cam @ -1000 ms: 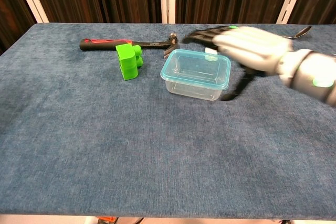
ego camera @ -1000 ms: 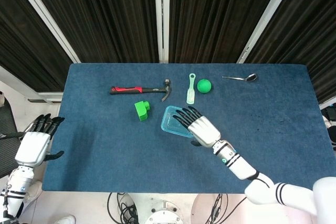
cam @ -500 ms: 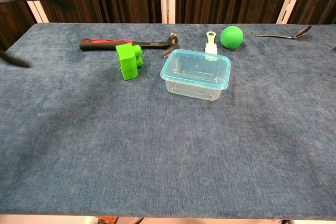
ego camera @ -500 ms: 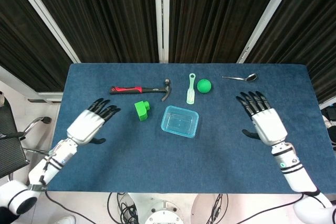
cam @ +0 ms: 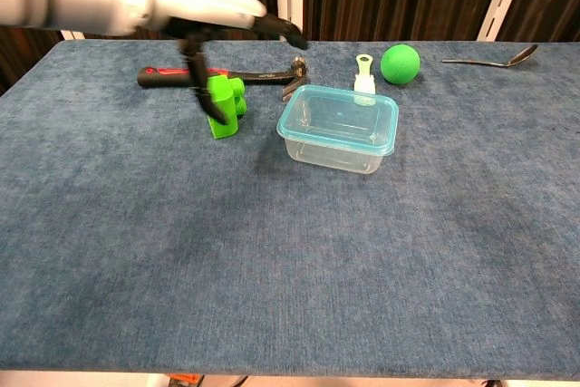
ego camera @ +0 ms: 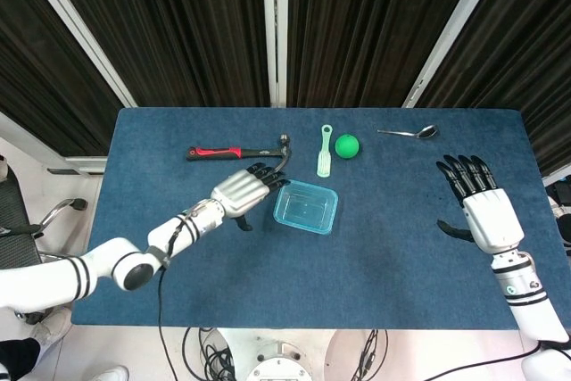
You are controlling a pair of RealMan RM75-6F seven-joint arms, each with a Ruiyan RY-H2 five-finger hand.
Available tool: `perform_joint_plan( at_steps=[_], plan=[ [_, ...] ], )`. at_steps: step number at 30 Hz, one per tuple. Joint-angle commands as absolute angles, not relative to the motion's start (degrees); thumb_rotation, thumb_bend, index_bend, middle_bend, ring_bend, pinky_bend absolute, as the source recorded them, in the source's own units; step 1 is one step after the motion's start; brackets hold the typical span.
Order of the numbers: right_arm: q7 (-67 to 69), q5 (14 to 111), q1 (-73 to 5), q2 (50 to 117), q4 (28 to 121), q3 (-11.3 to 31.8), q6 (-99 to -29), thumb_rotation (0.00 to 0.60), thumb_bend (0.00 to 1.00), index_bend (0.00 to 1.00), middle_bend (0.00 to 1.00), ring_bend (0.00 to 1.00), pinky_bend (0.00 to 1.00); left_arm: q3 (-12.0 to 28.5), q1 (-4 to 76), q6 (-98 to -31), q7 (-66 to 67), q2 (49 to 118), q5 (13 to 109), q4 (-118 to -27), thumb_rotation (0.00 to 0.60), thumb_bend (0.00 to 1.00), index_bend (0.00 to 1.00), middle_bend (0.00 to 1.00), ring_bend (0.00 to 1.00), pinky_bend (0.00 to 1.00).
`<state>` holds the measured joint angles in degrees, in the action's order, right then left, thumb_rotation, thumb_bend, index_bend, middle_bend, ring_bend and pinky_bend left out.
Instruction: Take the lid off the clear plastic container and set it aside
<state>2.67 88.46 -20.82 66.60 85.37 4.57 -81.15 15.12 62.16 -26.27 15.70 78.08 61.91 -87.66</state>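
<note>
Your left hand (ego camera: 243, 191) hovers empty, fingers spread, just at nine o'clock of the clear plastic container (ego camera: 306, 207), whose lid (cam: 339, 120) is on. Come over its near edge and grasp the rim squarely; your right hand (ego camera: 483, 210) waits spread, far at three o'clock.

1. Nothing here that I can actually read: no labels, brands, numbers or signs come through in either view.
2. The hammer (cam: 222, 74) has a small pale mark on its black shaft in the chest view, maybe print, but it's way too tiny and blurry to make out.
3. The clear plastic container (cam: 338, 129) and its lid (cam: 339, 119) show no lettering that I can see.
4. Same for the green block (cam: 222, 105), the green ball (cam: 400, 64) and the spoon (cam: 494, 59), all plain.
</note>
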Motion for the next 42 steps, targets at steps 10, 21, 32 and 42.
perform_joint_plan(
  at_steps=[10,21,32,42],
  plan=[
    [4.9,90.7,-19.8,67.7,84.0,3.9,-81.9,0.6,0.02,0.0,0.06,0.0,0.0,6.9,74.8,-25.6,20.0,85.4,41.3,-79.1,0.6,0.0,0.0,0.0,0.0,0.0],
    [5.6,91.9,-20.1,69.9,82.6,3.4,-80.7,0.6,0.02,0.0,0.06,0.0,0.0,5.1,79.3,-26.5,18.2,87.9,35.7,-76.8,0.6,0.0,0.0,0.0,0.0,0.02],
    [6.0,92.4,-20.7,71.7,80.6,3.3,-79.4,0.6,0.02,0.0,0.06,0.0,0.0,4.3,81.3,-25.1,15.4,90.7,33.9,-72.9,0.6,0.0,0.0,0.0,0.0,0.02],
    [7.0,93.9,-22.2,75.1,78.9,3.0,-78.1,0.6,0.02,0.0,0.06,0.0,0.0,4.4,81.9,-23.8,12.8,93.9,34.7,-68.7,0.6,0.0,0.0,0.01,0.0,0.04]
  ],
)
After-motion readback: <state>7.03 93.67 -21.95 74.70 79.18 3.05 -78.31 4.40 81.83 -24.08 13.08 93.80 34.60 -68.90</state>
